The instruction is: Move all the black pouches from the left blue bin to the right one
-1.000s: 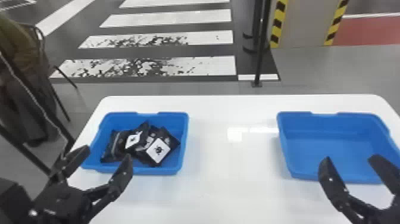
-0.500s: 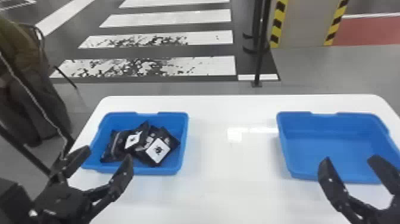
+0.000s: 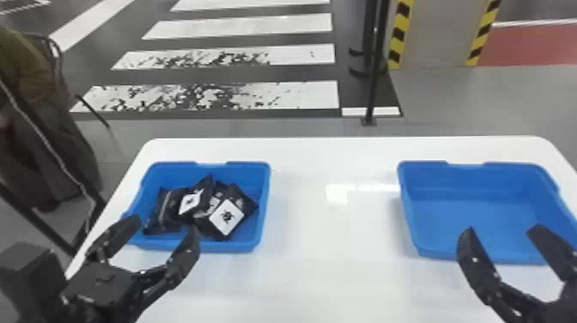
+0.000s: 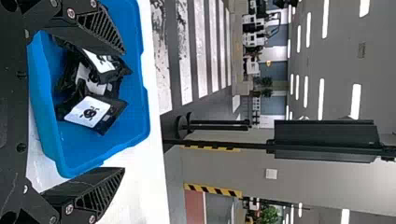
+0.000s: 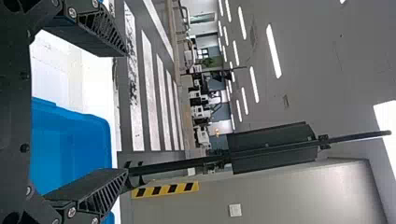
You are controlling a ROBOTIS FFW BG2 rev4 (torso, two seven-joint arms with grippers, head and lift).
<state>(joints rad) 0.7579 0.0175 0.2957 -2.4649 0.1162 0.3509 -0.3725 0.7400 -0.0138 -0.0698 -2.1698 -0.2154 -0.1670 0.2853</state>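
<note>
Head view has both blue bins sitting on the white counter (image 3: 335, 275), well apart from each other. All the black pouches (image 3: 165, 214) I can spot are in the left blue bin (image 3: 240, 247), kinda piled on top of each other, so I can't really tell how many there are. Two of them have white labels with a little black figure showing, and some are lying tilted against their neighbors.

Left pincer (image 3: 165, 224) is spread wide by the near side of that bin, nothing between its fingers. Left wrist view backs that up: the fingers are way apart, with the pile in the bin past them.

Right pincer (image 3: 500, 229) is spread too, by the near side of the right blue bin (image 3: 481, 214). Right wrist view has its fingers wide apart as well, with part of the bin showing.
</note>
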